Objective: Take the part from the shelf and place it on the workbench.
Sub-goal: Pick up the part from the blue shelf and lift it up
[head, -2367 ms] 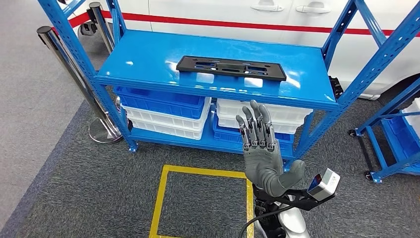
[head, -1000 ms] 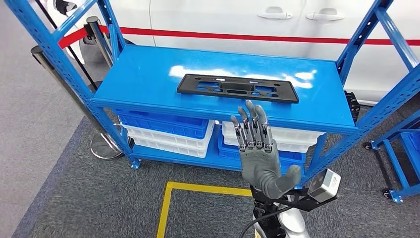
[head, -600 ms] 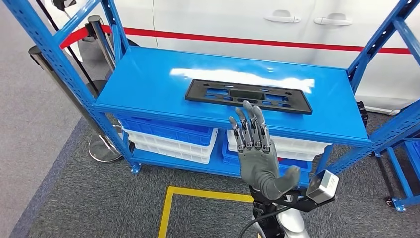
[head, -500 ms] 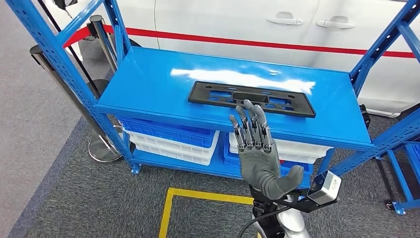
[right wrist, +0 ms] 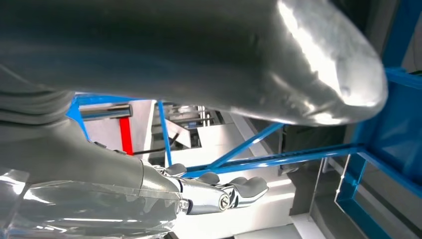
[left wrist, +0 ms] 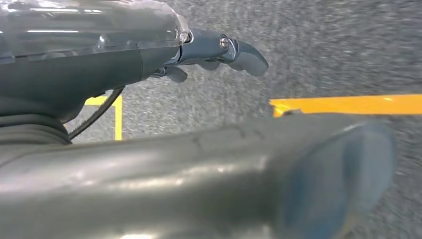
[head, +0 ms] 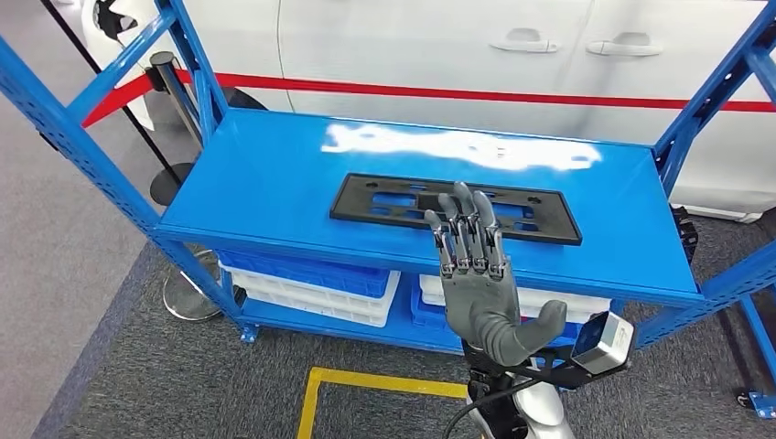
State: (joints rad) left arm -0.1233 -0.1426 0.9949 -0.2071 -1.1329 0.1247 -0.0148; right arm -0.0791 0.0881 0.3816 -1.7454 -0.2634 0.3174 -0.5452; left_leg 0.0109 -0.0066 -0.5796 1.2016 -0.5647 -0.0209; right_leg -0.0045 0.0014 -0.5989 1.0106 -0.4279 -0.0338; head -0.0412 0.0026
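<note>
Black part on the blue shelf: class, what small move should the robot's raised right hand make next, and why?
Probably ease the right hand forward and down onto the black part. The hand is raised with fingers apart and holds nothing; the part lies flat on the blue shelf, ungrasped.

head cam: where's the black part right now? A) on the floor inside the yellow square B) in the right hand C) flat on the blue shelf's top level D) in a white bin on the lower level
C: the black part lies flat on the blue shelf top, and the right hand is raised in front of it with fingers straight, holding nothing.
</note>
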